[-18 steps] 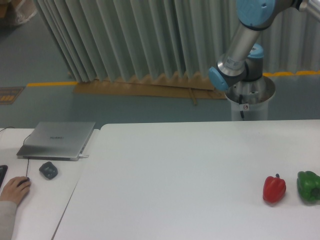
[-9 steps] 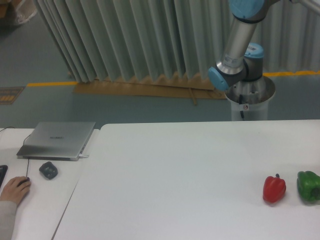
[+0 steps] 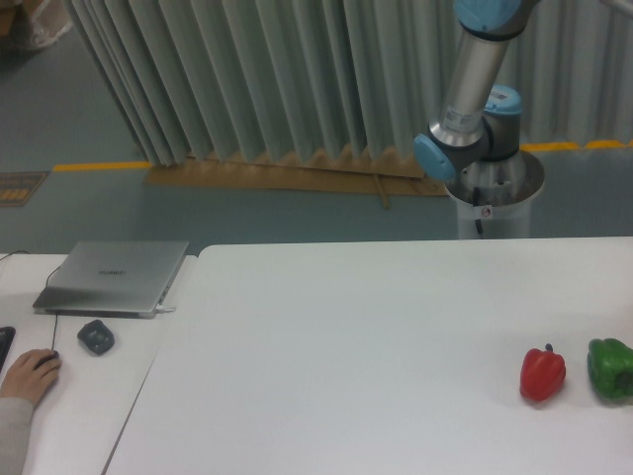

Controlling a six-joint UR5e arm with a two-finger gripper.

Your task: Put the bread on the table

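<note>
A hand (image 3: pixel 22 376) enters at the lower left corner, cut off by the frame, resting on a mouse that is mostly hidden beneath it. Beside it on the smaller desk (image 3: pixel 89 426) lie a closed laptop (image 3: pixel 114 277) and a small dark object (image 3: pixel 95 336), hard to identify. The table (image 3: pixel 346 356) runs off the right and bottom edges; its left and centre surface is bare. Near the right edge stand a red pepper (image 3: pixel 543 373) and a green pepper (image 3: pixel 612 369), just beside each other, the green one partly cut off. The arm (image 3: pixel 475 89) rises out of the top edge. The gripper is out of frame, state unknown. The bread is not visible. Compared with 0.5 s earlier, the arm has shifted slightly; the peppers are unchanged.
</note>
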